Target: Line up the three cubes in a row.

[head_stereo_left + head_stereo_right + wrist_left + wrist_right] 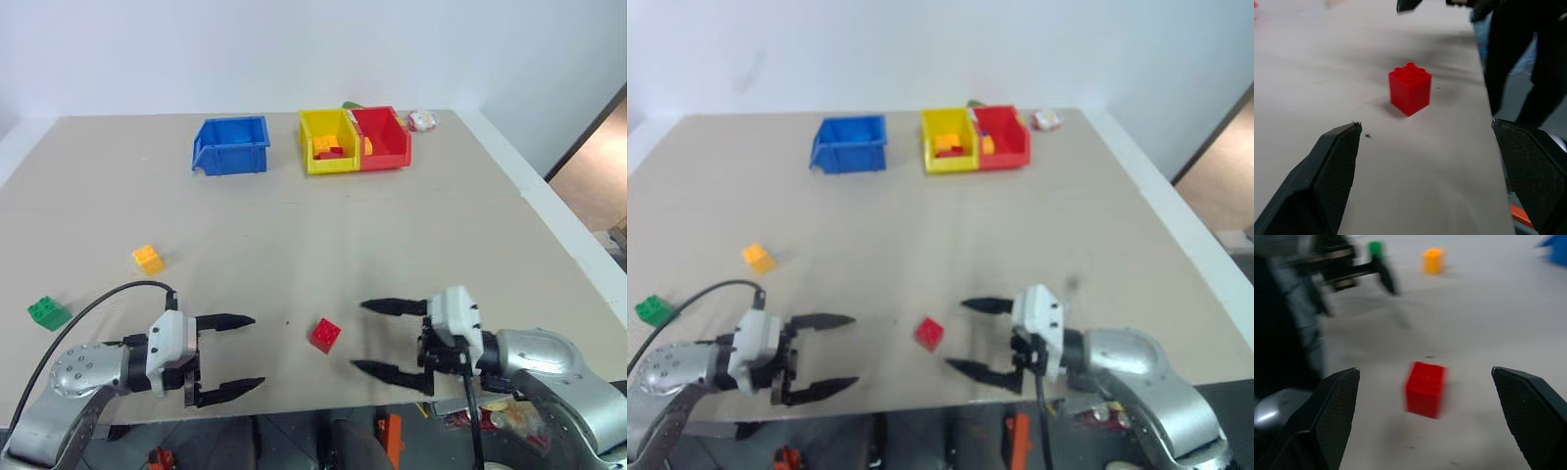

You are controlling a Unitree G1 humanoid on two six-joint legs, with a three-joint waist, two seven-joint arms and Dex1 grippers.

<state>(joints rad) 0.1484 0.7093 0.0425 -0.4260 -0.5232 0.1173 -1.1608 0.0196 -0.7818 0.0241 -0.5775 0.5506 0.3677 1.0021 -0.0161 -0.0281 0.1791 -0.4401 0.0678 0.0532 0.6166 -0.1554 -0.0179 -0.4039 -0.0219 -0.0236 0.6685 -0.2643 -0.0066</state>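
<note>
A small red cube (325,334) rests on the tan table near its front edge, between my two grippers. Left of it, my left gripper (245,352) stands open, pointing toward the cube with a gap to it. My right gripper (367,336) is open too, aimed at the cube from the right and apart from it. The yellow-orange cube (148,258) lies further left and back. At the far left sits the green cube (48,312). In the wrist views the red cube (1410,89) (1424,388) stands ahead of open fingers (1327,176) (1334,406).
A blue bin (232,144) stands at the back of the table. Beside it are a yellow bin (327,142) and a red bin (383,137) holding heaped bricks. A small white object (422,120) lies at the back right corner. The table's front edge runs just under both grippers.
</note>
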